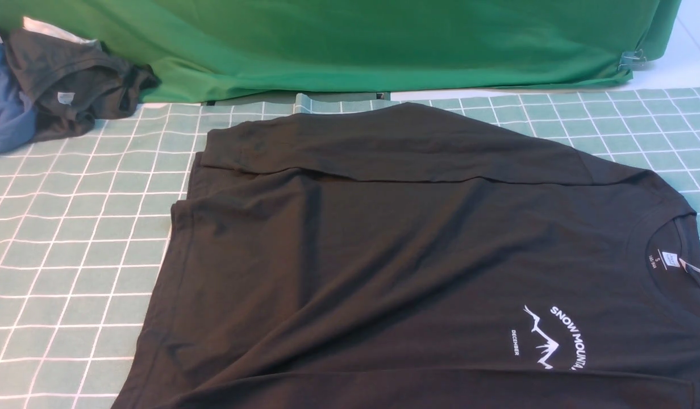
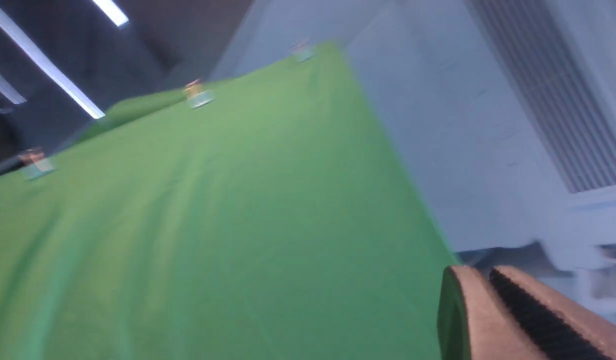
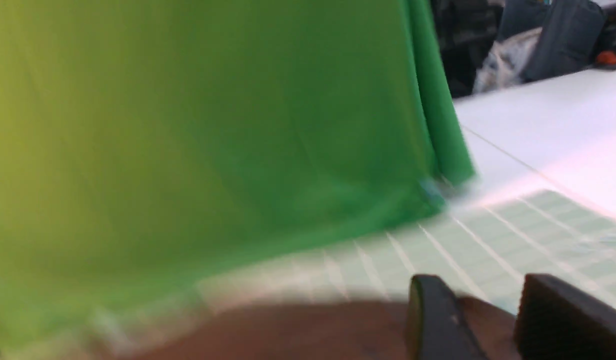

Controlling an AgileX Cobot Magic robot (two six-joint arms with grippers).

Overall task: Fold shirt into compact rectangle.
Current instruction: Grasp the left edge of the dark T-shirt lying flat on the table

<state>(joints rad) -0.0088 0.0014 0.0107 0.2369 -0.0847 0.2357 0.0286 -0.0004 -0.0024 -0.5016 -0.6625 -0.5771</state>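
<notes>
Although neither arm is caught in the front view, each gripper is shown by its own wrist camera. The left gripper [image 2: 488, 281] is seen shut, its tan fingers [image 2: 468, 310] pressed together with nothing between them, and it is pointed toward the green cloth [image 2: 213, 225]. The right gripper [image 3: 480, 295] is seen partly open. Its two dark fingers [image 3: 433, 320] are set apart by a clear gap, through which the checked mat [image 3: 538, 225] is glimpsed, and nothing is seen clamped between them. A blurred brownish mass is shown around their bases, and what it is cannot be told. The shirt [image 1: 384, 255] is spread flat on the mat, collar toward the robot's right and hem toward its left, with one sleeve [image 1: 384, 147] folded across the far side of the body. Its near edge is cut off by the frame. The white lettering [image 1: 566, 335] and neck label [image 1: 665, 261] are turned upward. At the far left a dark grey garment [image 1: 71, 79] is heaped beside a blue one [image 1: 3, 113], well apart from the shirt.
</notes>
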